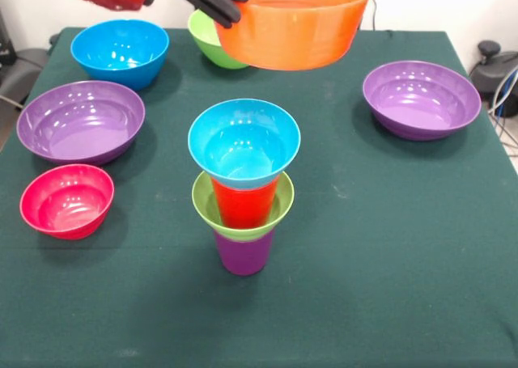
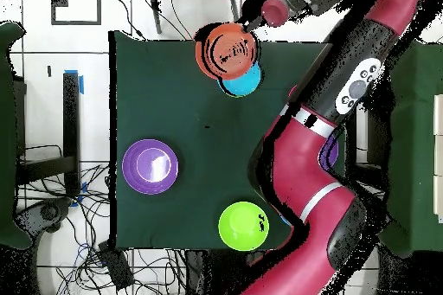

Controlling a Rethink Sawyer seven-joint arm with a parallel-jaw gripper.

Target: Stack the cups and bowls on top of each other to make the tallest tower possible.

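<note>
The tower stands mid-table: the purple cup [image 1: 243,253] at the bottom, a small lime green bowl [image 1: 207,205] on it, the red cup [image 1: 243,205] in that, and a small blue bowl [image 1: 244,141] on top. My gripper [image 1: 222,4] is shut on the left rim of the big orange bowl [image 1: 295,24] and holds it high in the air, above and slightly in front of the tower. In the overhead view the orange bowl [image 2: 227,51] partly overlaps the tower's blue bowl [image 2: 247,82].
A big blue bowl [image 1: 120,51] and a lime green bowl [image 1: 209,40] sit at the back left. Purple bowls lie at left [image 1: 81,121] and right [image 1: 421,99], and a pink bowl [image 1: 67,200] at front left. My arm [image 2: 311,162] covers one table side.
</note>
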